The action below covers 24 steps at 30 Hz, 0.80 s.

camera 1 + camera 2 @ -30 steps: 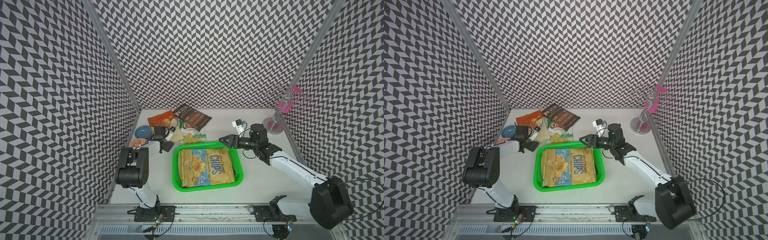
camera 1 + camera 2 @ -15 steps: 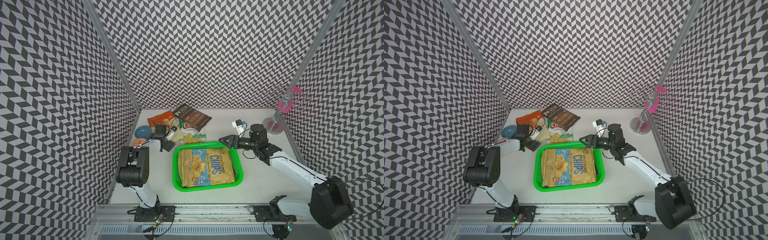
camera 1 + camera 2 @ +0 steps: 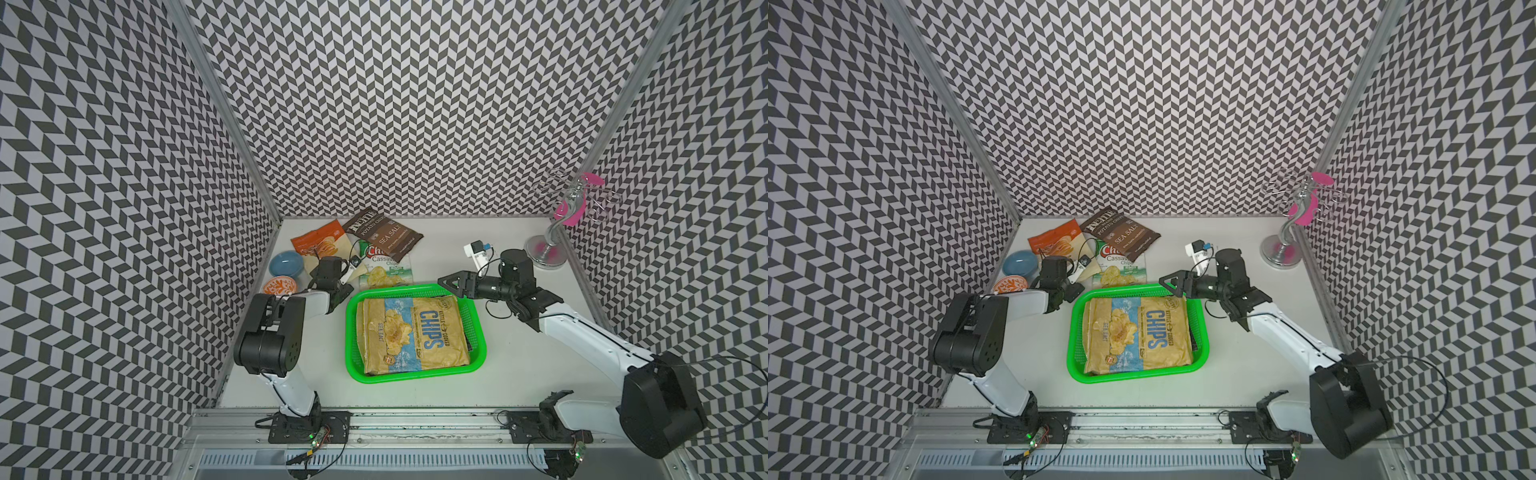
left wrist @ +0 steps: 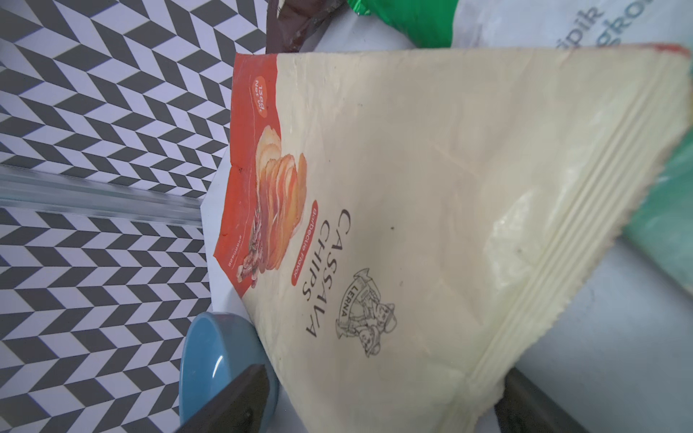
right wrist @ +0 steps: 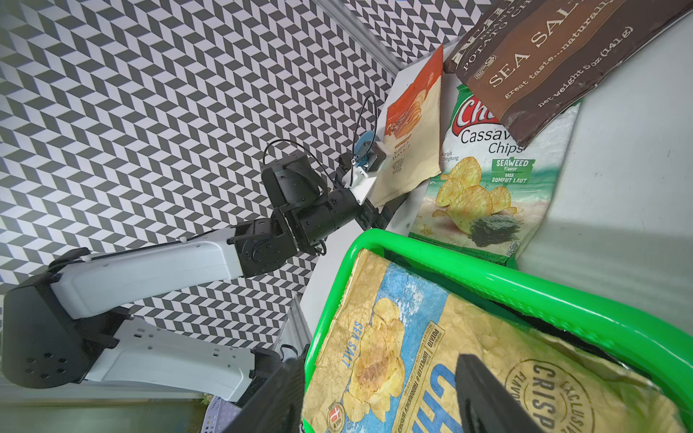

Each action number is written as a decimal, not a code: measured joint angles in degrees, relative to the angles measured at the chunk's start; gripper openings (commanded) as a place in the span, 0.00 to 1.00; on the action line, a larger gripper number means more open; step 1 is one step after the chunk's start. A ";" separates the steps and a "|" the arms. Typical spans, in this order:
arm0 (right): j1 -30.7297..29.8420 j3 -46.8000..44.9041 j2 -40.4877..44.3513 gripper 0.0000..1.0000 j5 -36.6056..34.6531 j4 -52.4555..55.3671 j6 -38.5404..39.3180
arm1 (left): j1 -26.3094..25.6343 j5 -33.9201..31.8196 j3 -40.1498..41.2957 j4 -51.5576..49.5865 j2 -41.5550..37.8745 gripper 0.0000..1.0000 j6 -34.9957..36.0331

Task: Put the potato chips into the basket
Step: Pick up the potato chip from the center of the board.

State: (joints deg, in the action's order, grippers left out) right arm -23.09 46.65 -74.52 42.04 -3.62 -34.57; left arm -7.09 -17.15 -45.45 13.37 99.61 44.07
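Tabletop [image 3: 415, 399] first: white and walled in chevron pattern, it carries the bright green basket [image 3: 415, 375] at centre frame in both top views. It sits between the two arms, presumably so either can reach it. The tan "CHIPS" bag [image 3: 411, 332] fills the basket almost edge to edge, flat and face up. Dark edges along its right side hint at more bags beneath, but I cannot tell how many. Three bags lie outside, bunched above and left of the basket. The brown "SEA SALT" bag [image 3: 384, 235] overlaps the green-white cassava bag [image 3: 386, 270], whose lower edge reaches the basket's upper rim, and the orange-cream bag [image 3: 318, 245] lies left of both. The right gripper [image 3: 451, 284] hovers over the basket's upper right corner, jaws apart and empty, likely parked out of the way. The left gripper [image 4: 386, 375] is spread wide with the orange-cream bag's sealed corner between its fingers, apparently lined up for a pinch. Whether the pads touch the bag is unclear, and in the top views the wrist hides that corner. The blue bowl [image 3: 286, 264] and orange bowl [image 3: 279, 286] sit at the table's left edge, the orange one partly covered by the arm.
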 measured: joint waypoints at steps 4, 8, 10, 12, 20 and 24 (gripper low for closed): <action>0.00 0.00 0.04 0.68 0.02 -0.13 -0.48 | -0.02 -1.66 -0.07 2.05 1.14 0.92 0.04; -0.02 0.00 0.35 0.67 0.02 -0.20 -0.61 | -0.02 -3.69 -0.31 4.33 2.47 0.89 -0.09; -0.02 -0.02 0.48 0.67 0.02 -0.33 -0.68 | -0.02 -4.63 -0.39 5.11 2.97 0.87 -0.15; 0.00 -0.35 0.83 0.67 0.04 -0.61 -0.81 | -0.02 -5.25 -0.52 5.44 3.37 0.83 -0.28; -0.02 -0.63 1.51 0.66 0.04 -0.72 -1.05 | 0.00 -6.14 -1.38 2.38 4.68 0.30 -1.25; -0.02 -0.63 2.54 0.66 0.04 -0.72 -1.03 | -0.02 -6.05 -2.32 -1.42 4.35 0.04 -2.16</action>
State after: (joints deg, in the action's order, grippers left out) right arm -23.11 46.02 -71.99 42.09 -4.34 -35.59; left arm -7.11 -23.20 -47.77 11.94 103.96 41.91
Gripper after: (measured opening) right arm 0.664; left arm 0.138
